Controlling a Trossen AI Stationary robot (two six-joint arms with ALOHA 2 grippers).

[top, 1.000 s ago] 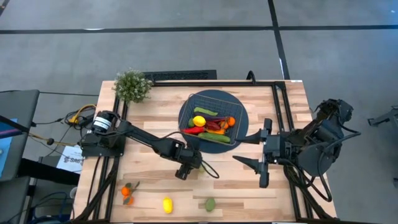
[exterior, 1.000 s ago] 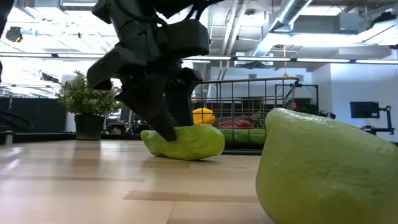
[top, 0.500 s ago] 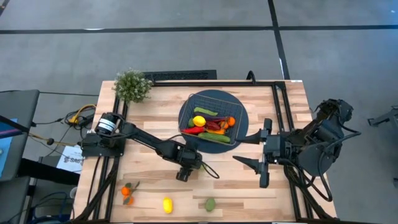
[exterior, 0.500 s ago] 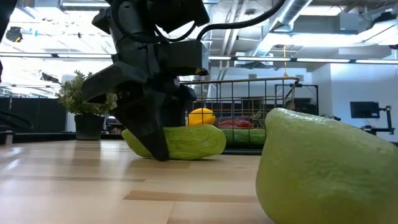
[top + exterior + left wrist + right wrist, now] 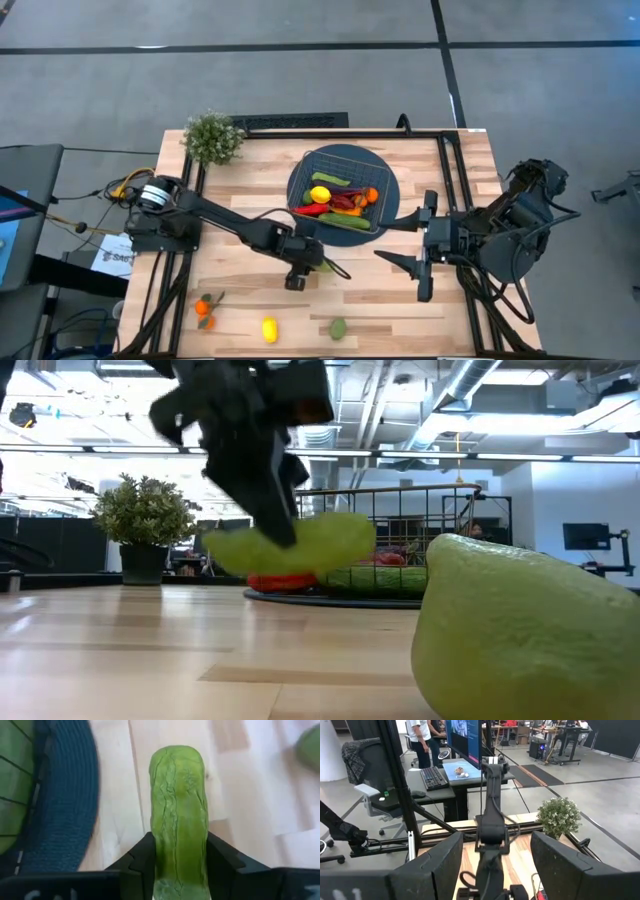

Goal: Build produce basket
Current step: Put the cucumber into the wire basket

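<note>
The left hand (image 5: pixel 179 865) is clamped on a light green, wrinkled toy cucumber (image 5: pixel 178 810), its two dark fingers (image 5: pixel 142 857) pressing the sides while the long body sticks out ahead of them. In the low view the cucumber (image 5: pixel 290 545) hangs clear of the pale wooden desk (image 5: pixel 150 650), gripped from above. From overhead, this hand (image 5: pixel 300 268) sits just short of the round dark blue woven mat (image 5: pixel 388 185), and the shallow dark wire basket (image 5: pixel 345 155) lies on that mat, a little beyond the hand. The basket holds a yellow lemon (image 5: pixel 320 194), a red pepper (image 5: pixel 312 209), a dark green cucumber (image 5: pixel 345 220) and other small produce. Behind the hand, near the desk's edge, lie two small oranges (image 5: pixel 203 309), another yellow lemon (image 5: pixel 269 329) and a green pear-shaped fruit. A bushy green plant (image 5: pixel 212 137) stands at the far corner. The right hand (image 5: pixel 418 245) waits at the other side of the basket, fingers spread wide and holding nothing.
</note>
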